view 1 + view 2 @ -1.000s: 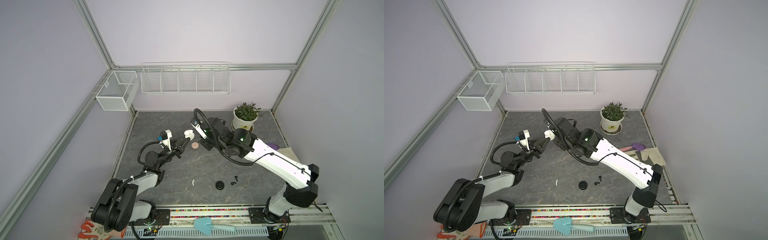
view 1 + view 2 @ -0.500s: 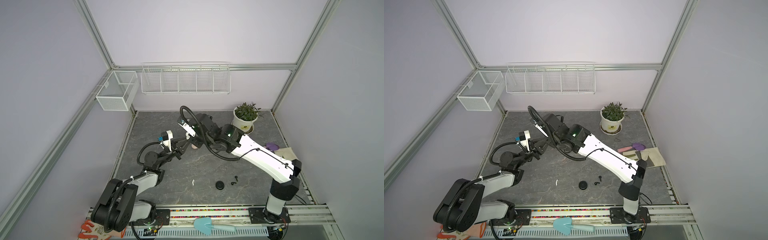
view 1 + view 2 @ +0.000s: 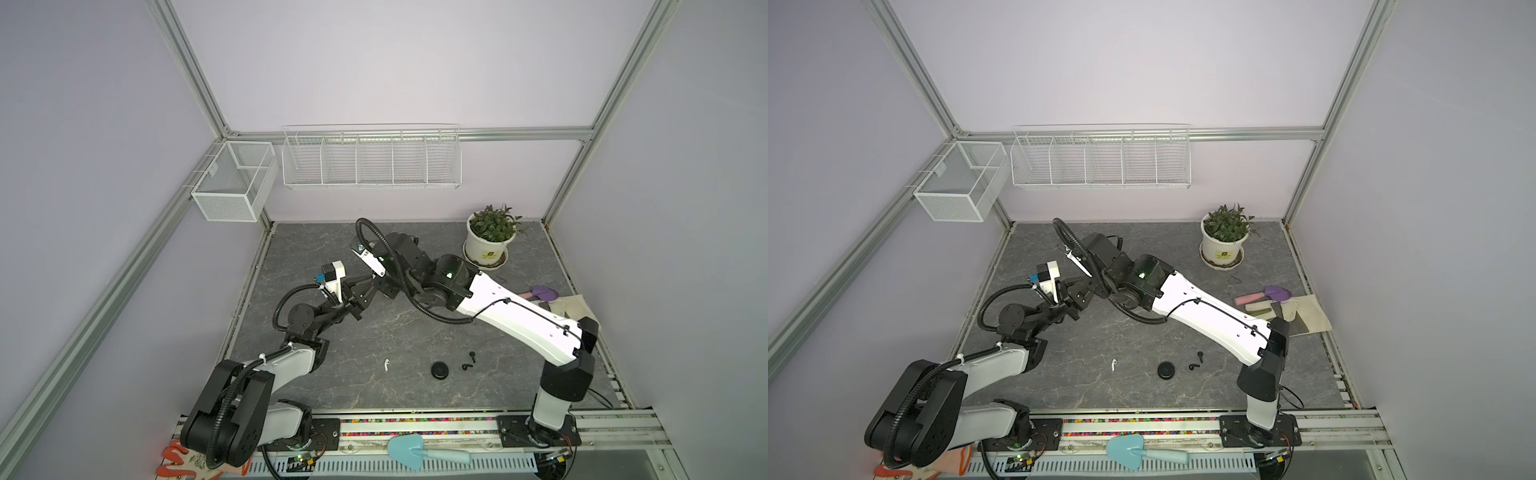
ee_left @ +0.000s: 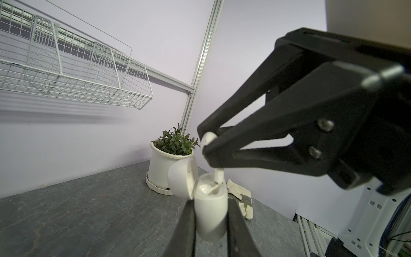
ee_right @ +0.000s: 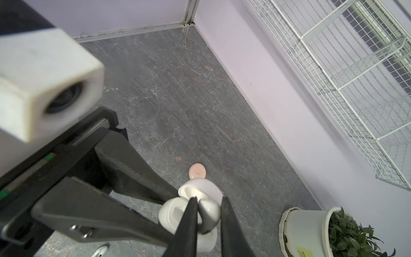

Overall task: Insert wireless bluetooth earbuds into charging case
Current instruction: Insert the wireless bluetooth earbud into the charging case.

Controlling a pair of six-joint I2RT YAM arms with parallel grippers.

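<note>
My left gripper (image 4: 210, 222) is clamped on the white charging case (image 4: 209, 200), lid open. My right gripper (image 5: 208, 207) pinches a white earbud (image 4: 218, 177) — stem tip in the case's mouth. A pink puck (image 5: 197, 174) lies near; black case (image 3: 440, 370) and loose earbud (image 3: 386, 365) well apart.

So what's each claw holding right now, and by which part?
Left claw grips the open white rounded plastic charging case by its lower body; right claw pinches a white stemmed earbud by its bulb end.
</note>
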